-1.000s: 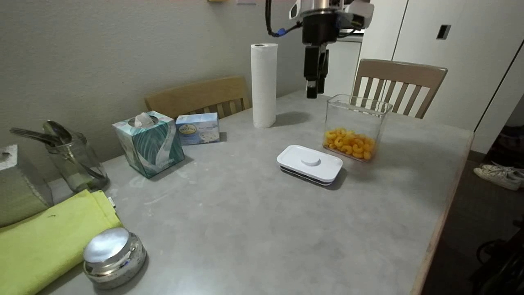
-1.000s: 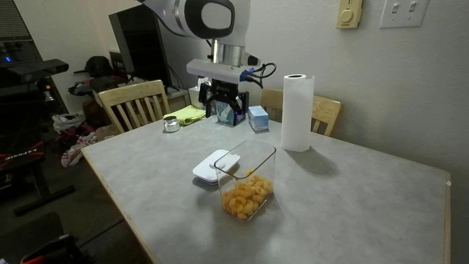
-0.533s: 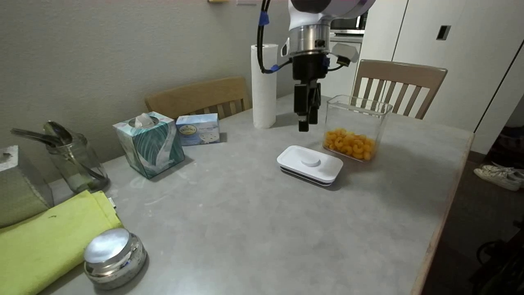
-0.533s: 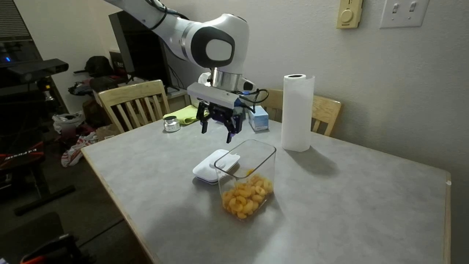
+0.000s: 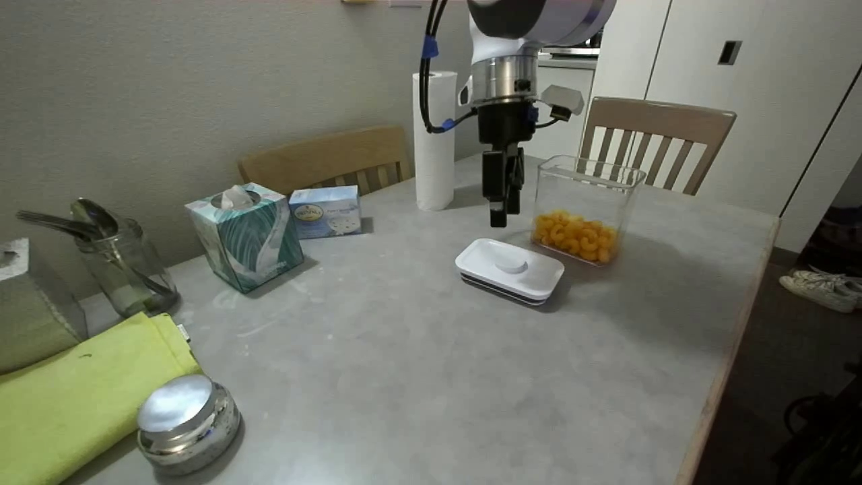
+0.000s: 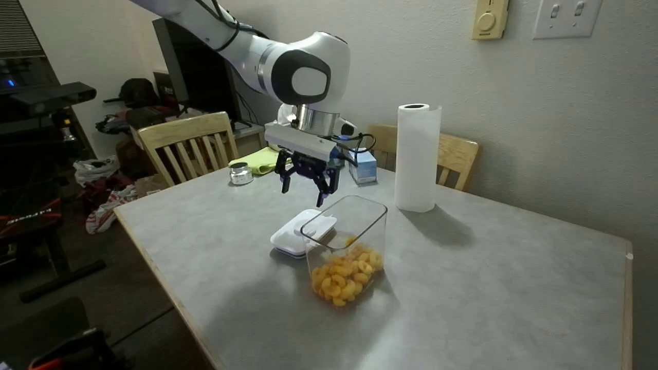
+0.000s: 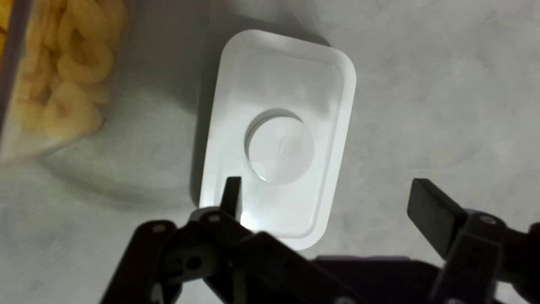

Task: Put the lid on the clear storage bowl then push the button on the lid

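Observation:
The white lid (image 5: 481, 257) lies flat on the table, button side up, and also shows in an exterior view (image 6: 289, 237). Its round greyish-white button (image 5: 511, 264) stands at its centre. The wrist view shows the lid (image 7: 278, 211) and button (image 7: 281, 148) from above. The clear storage bowl (image 5: 587, 195) stands upright and uncovered beside the lid, with yellow-orange pieces inside; it also shows in an exterior view (image 6: 354, 218). Its edge (image 7: 16, 55) shows at the wrist view's upper left. My gripper (image 5: 506, 217) is open and empty above the lid, fingers wide apart (image 7: 327, 183).
A paper towel roll (image 5: 434, 145) stands behind the lid. A teal tissue box (image 5: 252, 236), a tea box (image 5: 328, 211), a glass jar (image 5: 128, 269) with utensils, a yellow cloth (image 5: 87, 397) and a silver metal jar (image 5: 188, 424) stand farther off on the table (image 6: 488, 288).
My gripper has come down toward the lid, most of the way in the earlier half second. It has stayed open. The lid and bowl have not moved.

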Controlling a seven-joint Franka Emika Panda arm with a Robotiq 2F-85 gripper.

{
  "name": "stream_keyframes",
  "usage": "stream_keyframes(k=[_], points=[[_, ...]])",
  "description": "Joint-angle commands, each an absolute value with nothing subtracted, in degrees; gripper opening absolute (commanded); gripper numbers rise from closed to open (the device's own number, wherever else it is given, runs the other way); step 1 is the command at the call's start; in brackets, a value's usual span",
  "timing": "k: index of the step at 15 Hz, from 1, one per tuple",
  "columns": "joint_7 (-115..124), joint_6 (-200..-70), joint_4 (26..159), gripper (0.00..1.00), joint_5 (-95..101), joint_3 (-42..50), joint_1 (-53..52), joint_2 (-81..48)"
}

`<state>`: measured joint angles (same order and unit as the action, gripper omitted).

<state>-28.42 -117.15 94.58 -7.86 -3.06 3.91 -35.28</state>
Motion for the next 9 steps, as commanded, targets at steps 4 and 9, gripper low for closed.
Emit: stream_keyframes(k=[4,9], points=[[-23.12,-117.48,92.80,1.00,-7.29,-3.73,3.94,-40.03],[-16.61,-117.41,91.05,1.00,-5.81,-2.75,3.06,-44.62]])
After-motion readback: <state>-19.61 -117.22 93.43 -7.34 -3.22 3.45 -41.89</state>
